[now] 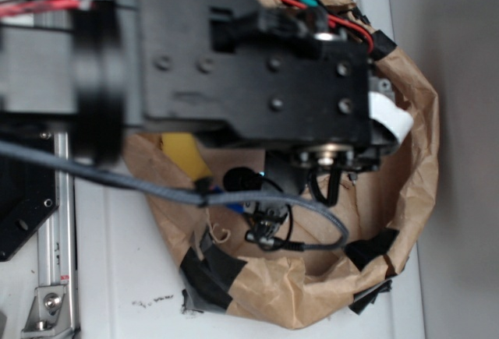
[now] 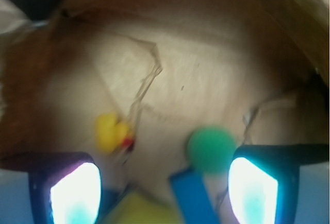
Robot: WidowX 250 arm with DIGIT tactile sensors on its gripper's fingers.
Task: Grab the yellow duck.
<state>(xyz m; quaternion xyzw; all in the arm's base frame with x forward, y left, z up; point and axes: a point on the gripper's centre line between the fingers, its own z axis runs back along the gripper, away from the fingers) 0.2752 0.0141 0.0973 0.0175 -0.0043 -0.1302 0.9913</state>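
Observation:
The yellow duck (image 2: 111,132), small with a red beak, lies on the paper floor of the brown paper bag (image 2: 170,54) in the wrist view. It sits just above the left fingertip. My gripper (image 2: 164,190) hangs above the bag floor, open, and nothing is held between its glowing white pads (image 2: 76,193). The duck is outside the gap, to the upper left. In the exterior view the black arm (image 1: 249,51) covers most of the bag (image 1: 390,222), and the duck is hidden there.
A green ball (image 2: 210,149) rests beside the right fingertip. A blue block (image 2: 193,195) and a yellow sponge block (image 2: 136,211) lie between the fingers at the bottom edge. The yellow block (image 1: 185,154) also shows under the arm. The bag's crumpled walls ring everything.

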